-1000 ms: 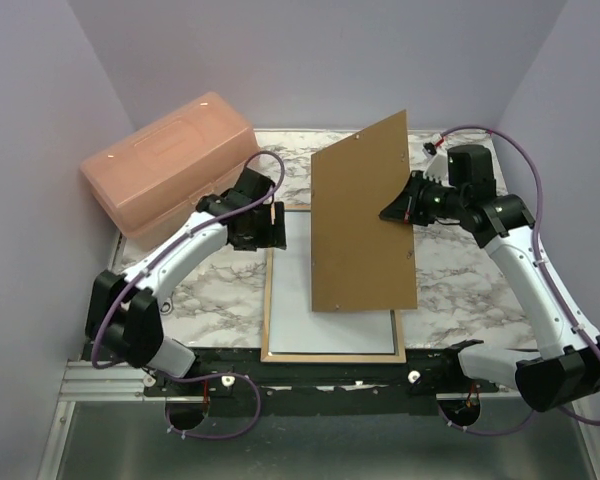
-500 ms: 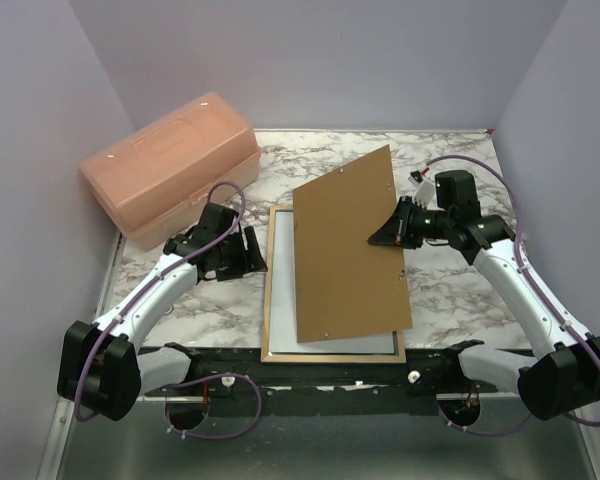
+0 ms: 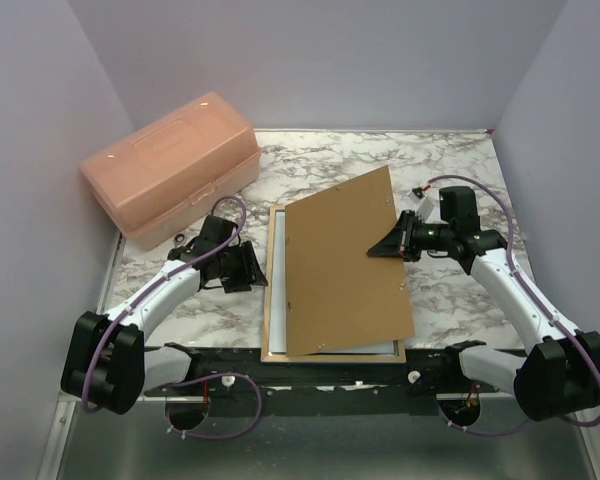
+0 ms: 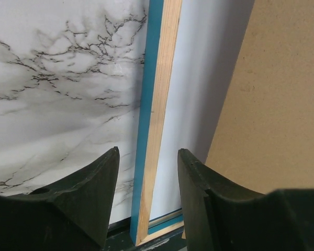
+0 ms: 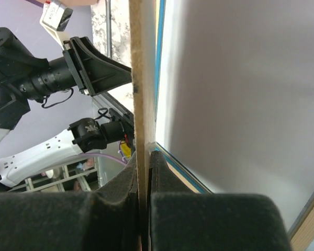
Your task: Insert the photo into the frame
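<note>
**Backing board gripped over the frame by the right hand; left hand half open and empty**

The brown backing board [image 3: 345, 265] is clamped by its right edge in the right hand [image 5: 145, 180], which is pressed tight against both faces of the panel. The board is held slanted over the frame [image 4: 159, 104], right side raised, so that most of the opening is covered. The left hand [image 4: 147, 157] is about half open and nothing is gripped in it. It is placed low over the bench [image 3: 450, 290], just left of the frame. In the wrist view the frame's left rail is lined up with the gap between its jaws. Whether the rail is touched cannot be told.

The frame is laid flat with its pale wood uppermost, and a bright blue strip is shown along its outer side. The photo [image 4: 193, 78] is lodged inside it, white reverse up, and only a narrow band is left uncovered beside the board.

The bench is topped in white marble with grey veins and is enclosed by plain lilac walls [image 3: 330, 60]. A translucent peach plastic box [image 3: 170, 165] is set at the far left.
</note>
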Available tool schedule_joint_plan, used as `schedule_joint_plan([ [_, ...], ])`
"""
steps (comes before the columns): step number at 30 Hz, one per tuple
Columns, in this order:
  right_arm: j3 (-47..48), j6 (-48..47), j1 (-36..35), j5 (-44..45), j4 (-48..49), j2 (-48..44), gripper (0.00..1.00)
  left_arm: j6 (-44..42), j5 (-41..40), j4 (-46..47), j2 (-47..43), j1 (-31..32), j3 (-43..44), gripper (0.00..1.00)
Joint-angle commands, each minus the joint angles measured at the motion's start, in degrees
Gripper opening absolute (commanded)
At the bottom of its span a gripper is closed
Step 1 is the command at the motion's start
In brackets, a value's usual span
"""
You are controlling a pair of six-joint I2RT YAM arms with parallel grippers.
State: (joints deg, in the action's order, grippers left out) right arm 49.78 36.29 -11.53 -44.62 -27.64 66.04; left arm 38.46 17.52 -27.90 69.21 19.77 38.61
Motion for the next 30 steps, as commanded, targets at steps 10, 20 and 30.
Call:
schedule_joint_plan([
  [10,-5.6,3.8,2.1,-7.5,7.8,-0.7,0.01,-1.2,0.1,1.3,2.6,-0.3,-1.1,0.41],
  [20,-7.9,4.6,2.1,-7.9,12.8,3.4,0.01,-1.5,1.2,1.7,4.7,-0.2,-0.5,0.36],
  [30,-7.4,4.3,2.2,-8.2,16.0,6.6,0.01,-1.1,3.3,2.8,7.0,0.3,0.1,0.34],
])
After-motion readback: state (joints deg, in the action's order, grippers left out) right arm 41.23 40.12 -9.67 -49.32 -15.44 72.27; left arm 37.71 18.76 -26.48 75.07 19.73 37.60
